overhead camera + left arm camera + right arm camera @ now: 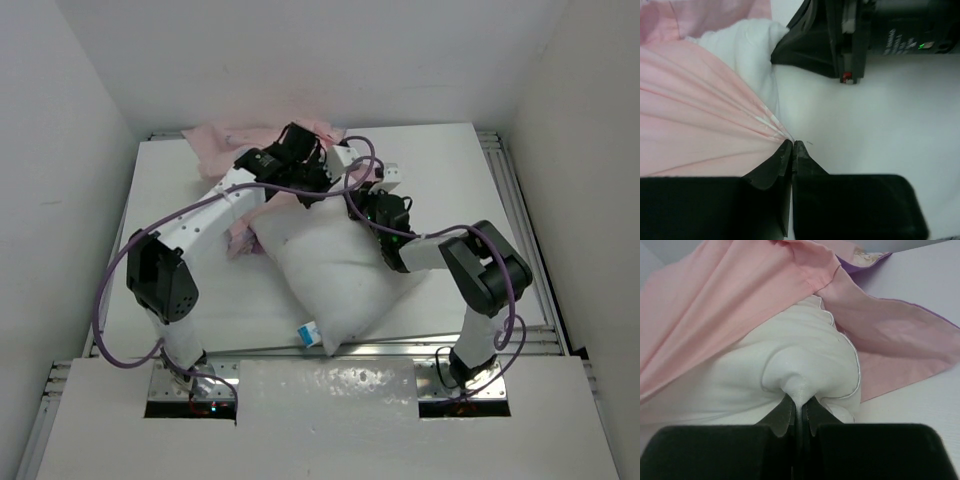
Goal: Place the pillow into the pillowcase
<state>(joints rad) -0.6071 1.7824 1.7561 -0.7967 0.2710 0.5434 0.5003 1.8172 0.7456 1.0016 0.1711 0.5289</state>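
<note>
Left tool (792,146): pinching the pillowcase (700,130) hem, closed on it.
Right tool (799,407): clamping a pillow (790,355) fold.
Progress: one corner is entering; most is lying outside.

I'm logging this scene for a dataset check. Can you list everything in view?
pillow: one, white, mid-table, far end under pink cloth
tag: one, blue and white, pillow's near corner
pillowcase: one, pale pink with purple outside, far left, draped over the pillow's far end
table: one, white, under everything
left gripper: one, black, shut on gathered pillowcase cloth
right gripper: one, black, shut on a pinch of pillow
</note>
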